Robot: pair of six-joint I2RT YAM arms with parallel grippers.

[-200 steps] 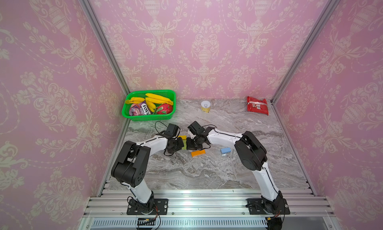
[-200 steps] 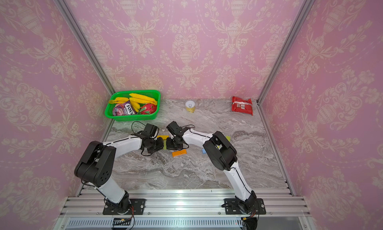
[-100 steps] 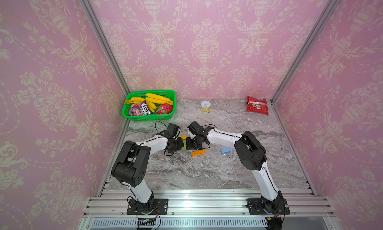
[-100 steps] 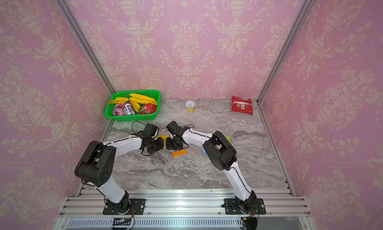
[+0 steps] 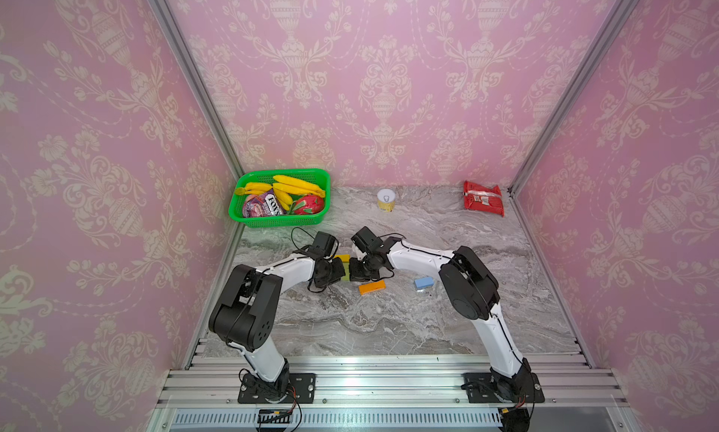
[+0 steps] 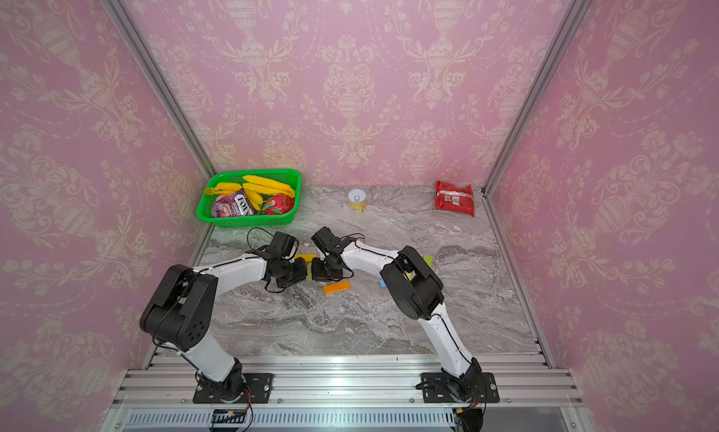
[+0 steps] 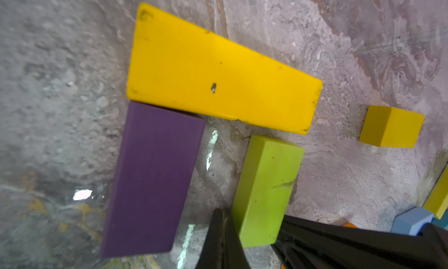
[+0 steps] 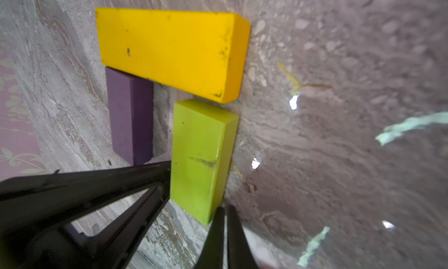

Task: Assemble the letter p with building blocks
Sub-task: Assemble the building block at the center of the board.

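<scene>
In the left wrist view a long yellow block (image 7: 218, 71) lies flat, with a purple block (image 7: 155, 180) and a lime green block (image 7: 264, 190) side by side against its long edge. My left gripper (image 7: 224, 214) is shut and empty, its tips against one side of the lime block. My right gripper (image 8: 225, 210) is also shut and empty, at the opposite side of the lime block (image 8: 201, 156). In a top view both grippers meet mid-table, left (image 5: 339, 274) and right (image 5: 354, 273). An orange block (image 5: 372, 287) and a light blue block (image 5: 423, 282) lie loose nearby.
A small yellow block (image 7: 391, 127) sits beyond the yellow bar's end. A green basket (image 5: 272, 223) with bananas stands at the back left. A small can (image 5: 385, 199) is at the back centre, a red snack packet (image 5: 483, 197) at the back right.
</scene>
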